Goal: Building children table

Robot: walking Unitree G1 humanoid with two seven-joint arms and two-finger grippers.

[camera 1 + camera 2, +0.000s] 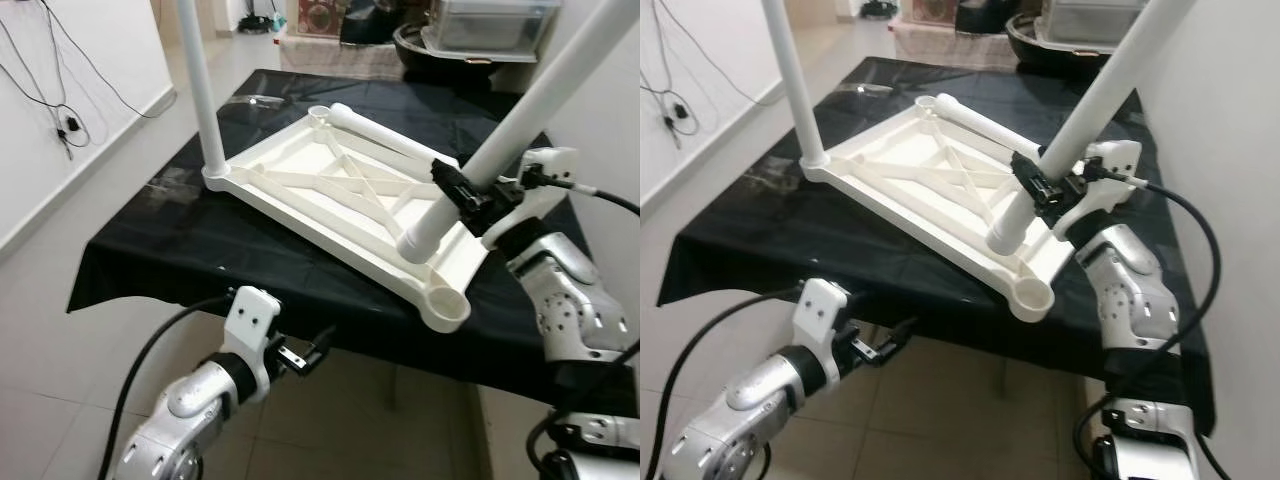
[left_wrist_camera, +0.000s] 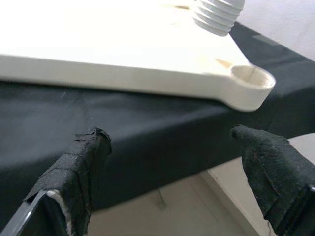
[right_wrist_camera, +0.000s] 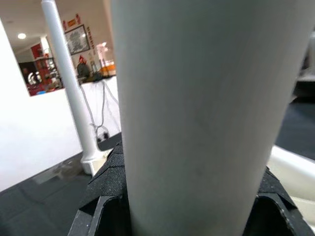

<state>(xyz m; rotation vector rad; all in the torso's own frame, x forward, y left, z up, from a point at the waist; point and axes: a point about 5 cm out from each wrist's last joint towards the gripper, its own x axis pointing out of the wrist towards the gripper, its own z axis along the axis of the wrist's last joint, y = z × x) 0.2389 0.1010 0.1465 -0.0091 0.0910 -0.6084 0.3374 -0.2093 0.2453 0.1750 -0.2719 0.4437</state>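
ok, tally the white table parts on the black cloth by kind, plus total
Tabletop panel, upside down: 1
Legs: 3 in all, one upright in its corner socket, one lying loose on the panel, one tilted in the right hand
Total: 4 parts

A black cloth (image 1: 200, 250) drapes the work surface, standing on pale floor tiles (image 1: 60, 330). Dark cables (image 1: 62, 115) hang down the white wall (image 1: 90, 50) on the left. A clear plastic bin (image 1: 490, 25) sits beyond.
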